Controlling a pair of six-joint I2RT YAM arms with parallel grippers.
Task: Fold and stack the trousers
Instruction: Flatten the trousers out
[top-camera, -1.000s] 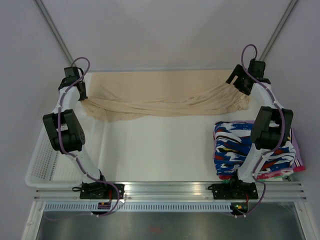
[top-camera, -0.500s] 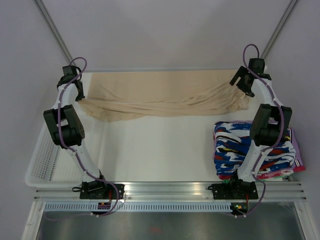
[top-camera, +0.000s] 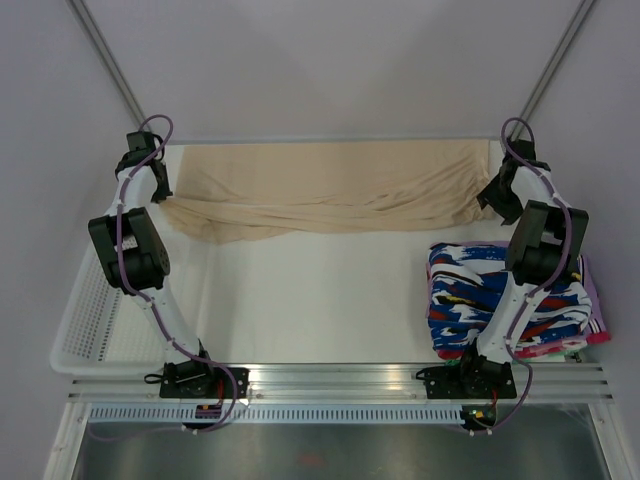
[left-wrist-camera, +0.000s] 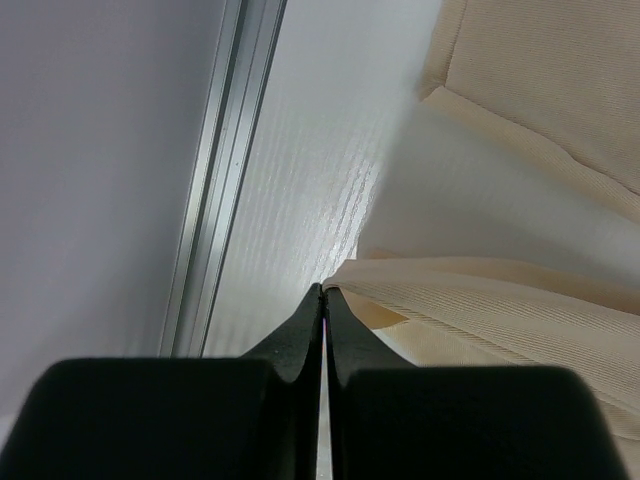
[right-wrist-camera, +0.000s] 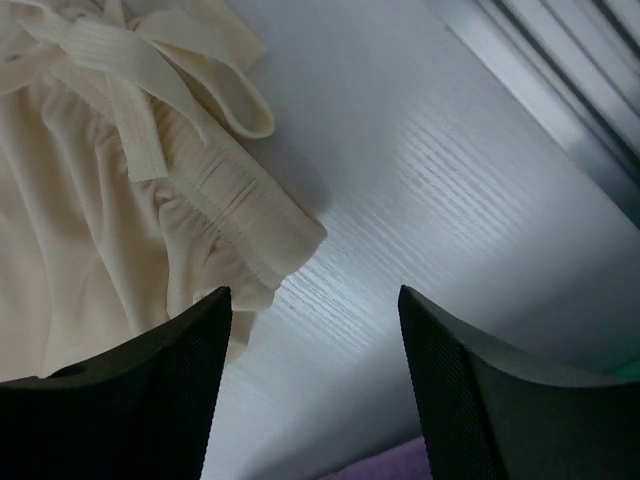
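Observation:
The beige trousers (top-camera: 320, 190) lie stretched left to right along the far side of the white table (top-camera: 320, 290), the legs bunched in folds at the front left. My left gripper (top-camera: 160, 192) is at their left end, its jaws shut with the fabric edge (left-wrist-camera: 470, 310) pinched at the very tips (left-wrist-camera: 324, 290). My right gripper (top-camera: 493, 195) is open and empty just right of the waistband. In the right wrist view the gathered waistband and drawstring (right-wrist-camera: 190, 190) lie apart from the gripper (right-wrist-camera: 312, 295), with bare table between the fingers.
A stack of folded blue, white, red and black patterned garments (top-camera: 500, 300) lies at the near right beside the right arm, with a purple edge (right-wrist-camera: 385, 465). A white mesh basket (top-camera: 85, 330) hangs off the table's left side. A metal rail (left-wrist-camera: 215, 170) borders the table by the left gripper.
My right gripper has partly closed and swung right and nearer. My left gripper has shifted slightly left, still shut.

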